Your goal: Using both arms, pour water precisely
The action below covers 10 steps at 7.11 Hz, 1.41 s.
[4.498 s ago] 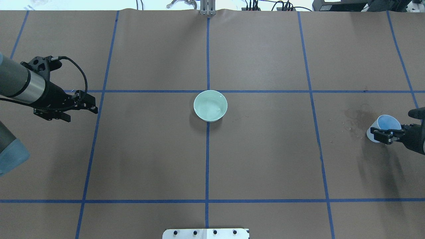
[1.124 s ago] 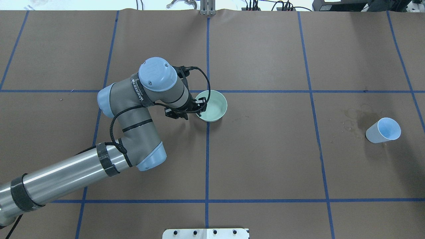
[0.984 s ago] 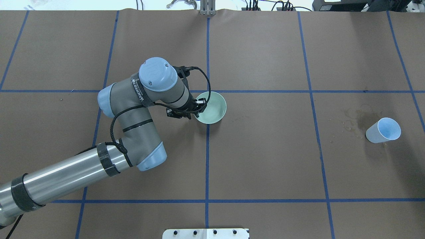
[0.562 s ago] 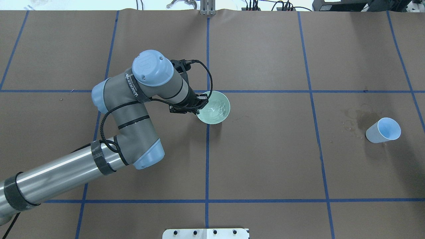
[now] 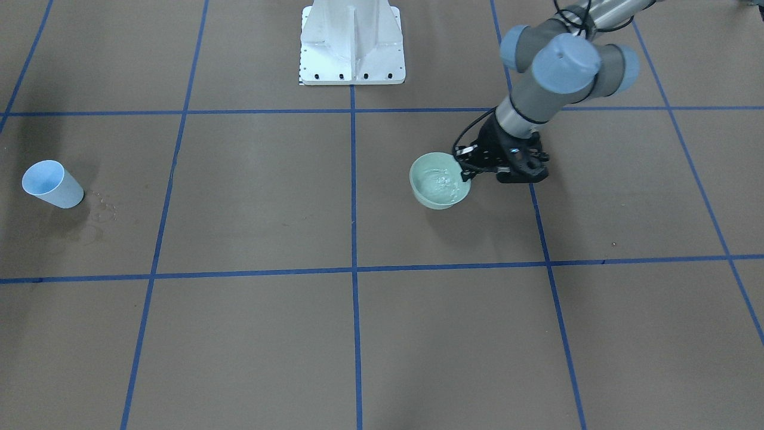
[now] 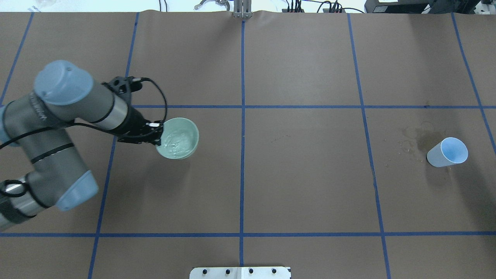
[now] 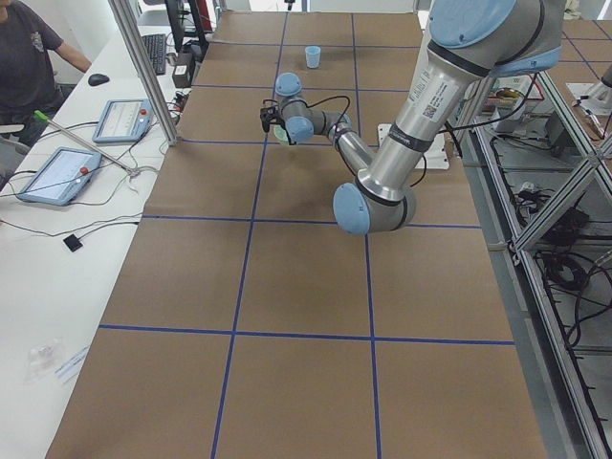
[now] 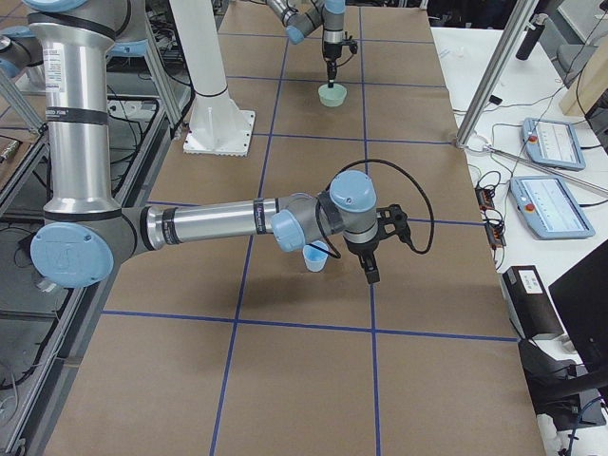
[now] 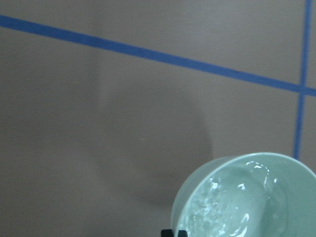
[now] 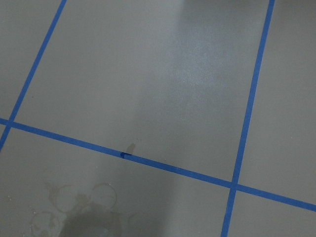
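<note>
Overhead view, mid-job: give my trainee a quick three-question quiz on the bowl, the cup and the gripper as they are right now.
1. True or false: the left gripper is shut on the rim of the green bowl.
2. Where is the blue cup in the overhead view?
A. At the far right, beside ring-shaped stains on the table cover
B. On the centre line crossing
C. Inside the bowl
3. In a word or two, what shows inside the bowl in the left wrist view?

Key:
1. True.
2. A.
3. Rippling water.
</note>
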Motion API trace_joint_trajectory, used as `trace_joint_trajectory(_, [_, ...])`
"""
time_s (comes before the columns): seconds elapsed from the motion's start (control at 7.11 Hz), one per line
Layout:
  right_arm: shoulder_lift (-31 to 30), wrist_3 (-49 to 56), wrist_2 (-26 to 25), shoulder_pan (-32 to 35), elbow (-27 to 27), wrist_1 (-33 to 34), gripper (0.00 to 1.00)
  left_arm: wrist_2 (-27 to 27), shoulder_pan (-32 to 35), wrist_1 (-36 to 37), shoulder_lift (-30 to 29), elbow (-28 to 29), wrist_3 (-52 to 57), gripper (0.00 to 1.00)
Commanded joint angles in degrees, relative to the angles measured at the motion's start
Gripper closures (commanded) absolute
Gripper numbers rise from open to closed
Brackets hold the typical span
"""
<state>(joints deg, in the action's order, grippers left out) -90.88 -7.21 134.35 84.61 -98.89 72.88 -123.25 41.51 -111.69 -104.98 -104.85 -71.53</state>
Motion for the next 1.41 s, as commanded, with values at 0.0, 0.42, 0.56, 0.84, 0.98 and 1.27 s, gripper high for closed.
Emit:
trace_joint_trajectory(0.0, [0.0, 0.0, -0.1, -0.1, 0.0, 0.0, 0.01, -6.5, 7.6, -0.1, 15.4, -4.5, 17.0, 1.00])
trace_joint_trajectory(0.42, [-0.2, -0.1, 0.1, -0.1, -0.4, -0.1, 0.01, -7.6, 11.2, -0.1, 22.6, -1.1, 28.7, 1.00])
trace_joint_trajectory(0.56, [-0.2, -0.1, -0.1, 0.0, -0.2, -0.1, 0.01, -10.0, 11.1, -0.1, 22.9, -0.2, 28.7, 1.00])
trace_joint_trajectory(0.84, [-0.3, -0.1, 0.2, 0.0, -0.5, -0.1, 0.01, -12.6, 11.1, -0.1, 22.8, -0.1, 28.7, 1.00])
trace_joint_trajectory(0.98, [-0.3, -0.1, 0.0, 0.0, -0.4, -0.1, 0.01, -12.9, 11.1, -0.1, 22.8, 0.0, 28.7, 1.00])
trace_joint_trajectory(1.27, [-0.3, -0.4, 0.1, 0.0, -0.6, -0.1, 0.01, -13.0, 10.8, -0.1, 22.4, 0.4, 28.7, 1.00])
